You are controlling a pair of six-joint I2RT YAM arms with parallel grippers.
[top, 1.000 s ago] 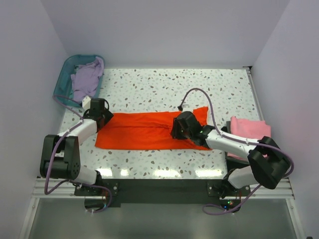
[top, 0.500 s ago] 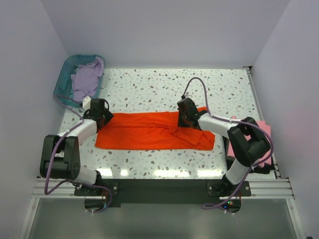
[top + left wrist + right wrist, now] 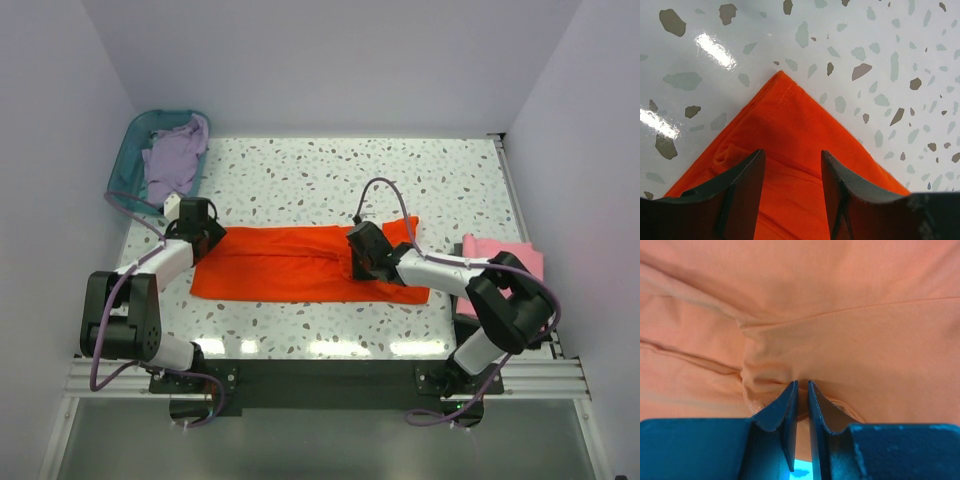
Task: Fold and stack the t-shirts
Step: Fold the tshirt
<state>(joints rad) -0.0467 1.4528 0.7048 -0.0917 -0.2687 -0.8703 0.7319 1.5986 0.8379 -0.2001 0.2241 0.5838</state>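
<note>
- Right gripper: dark fingers drawn almost together, only a slit between them, nipping a small pucker of the orange shirt; creases fanning out to the left of the pinch.
- Seen from above: low on the right half of that shirt, near its middle line, wrist tipped down toward the cloth.
- Left gripper: fingers spread well apart, pointing down at the shirt's left end, orange cloth filling the gap; impossible to tell whether the tips touch it.
- Just beyond those fingers: a hemmed corner of the shirt, stitching visible, flat on the table.
- Orange shirt as a whole: a long band across the near middle of the table, running left to right between the two grippers, one flap poking toward the back at its right end.
- Pink shirt: folded, at the table's right edge, just beside the orange one's right end, partly behind the right arm.
- Lavender shirt: crumpled in the teal basket at the far left corner, part of it draped over the rim.
- Table surface: glossy white with grey speckles, glare patches along the near edge.
- Plain pale walls on three sides.
- Left arm: folded back from its base, forearm reaching up and right to the shirt.
- Right arm: elbow out to the right, forearm stretched leftward low over the cloth, purple cable looping above it.
</note>
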